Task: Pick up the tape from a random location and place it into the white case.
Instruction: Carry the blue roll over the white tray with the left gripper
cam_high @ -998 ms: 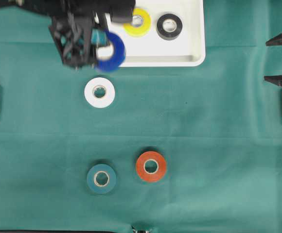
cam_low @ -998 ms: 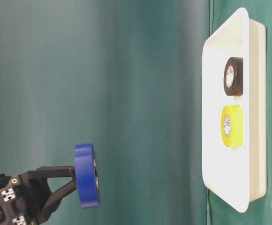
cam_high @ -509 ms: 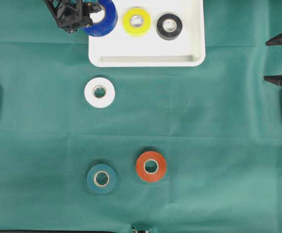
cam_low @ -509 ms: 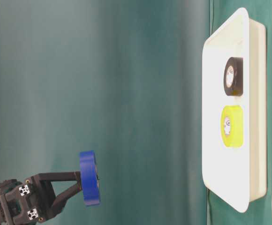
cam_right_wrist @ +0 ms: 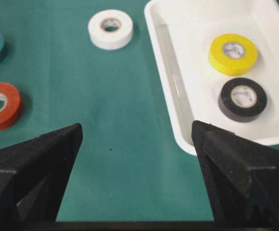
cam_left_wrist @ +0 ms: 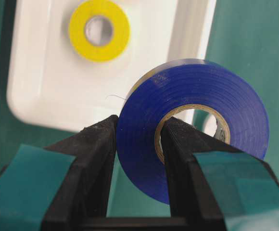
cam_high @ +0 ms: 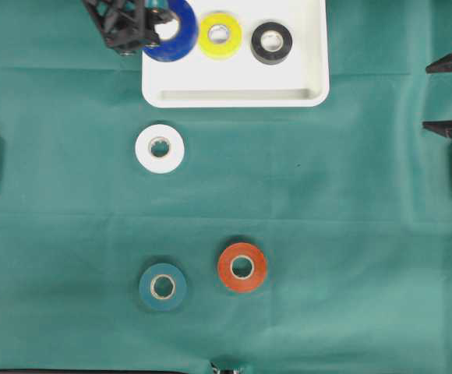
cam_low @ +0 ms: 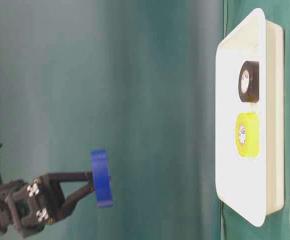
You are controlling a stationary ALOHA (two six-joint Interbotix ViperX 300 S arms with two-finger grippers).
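The right gripper (cam_right_wrist: 134, 183) stands wide apart, holding nothing, above the green surface (cam_high: 327, 234). Farther off, the left gripper (cam_left_wrist: 138, 159) pinches the blue tape (cam_left_wrist: 197, 120) through its hole, above the white case (cam_high: 234, 86) near its left edge.

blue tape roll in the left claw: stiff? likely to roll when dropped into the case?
The blue tape roll probably stays rigid: the left claw pinches its wall, one finger through the core, without visible deformation. Released tilted as held, it may roll or wobble before settling flat like the yellow roll in the white case.
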